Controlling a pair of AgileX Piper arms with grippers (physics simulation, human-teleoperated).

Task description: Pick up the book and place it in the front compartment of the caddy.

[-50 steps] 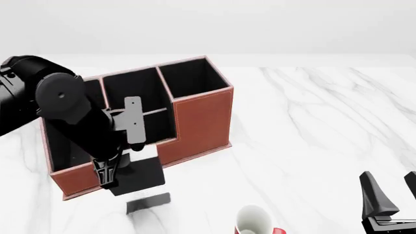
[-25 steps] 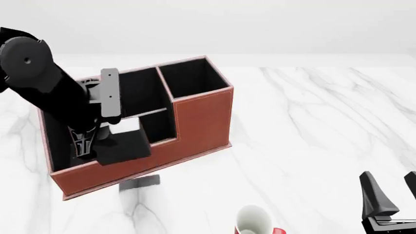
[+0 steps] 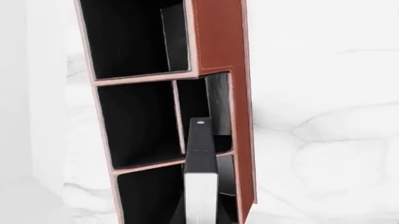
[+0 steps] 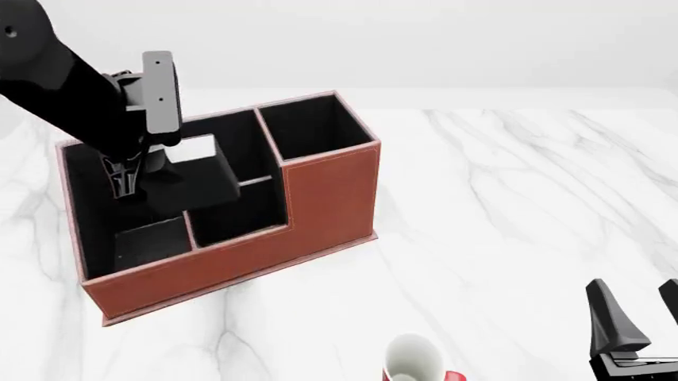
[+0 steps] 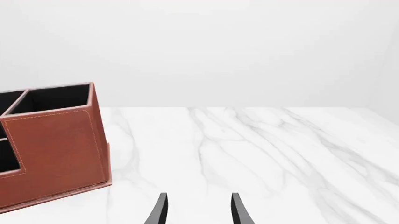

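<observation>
My left gripper is shut on the book, a thin black slab with a white strip along its far edge. The book hangs above the reddish-brown caddy, over the divider between the large left end pocket and the middle section. The low front compartment lies just right of and below it, uncovered. In the left wrist view the book shows edge-on above the caddy and its dividers. My right gripper stands open near the table's front right, apart from everything; its fingertips hold nothing.
A white-and-red mug stands at the front edge, between the caddy and the right gripper. White marble table stretches to the right of the caddy. The left arm's black links cover part of the caddy's back rim.
The left arm has lifted the book from just in front of the caddy, up and away over its front wall, to above the pockets. The right arm has not moved.
</observation>
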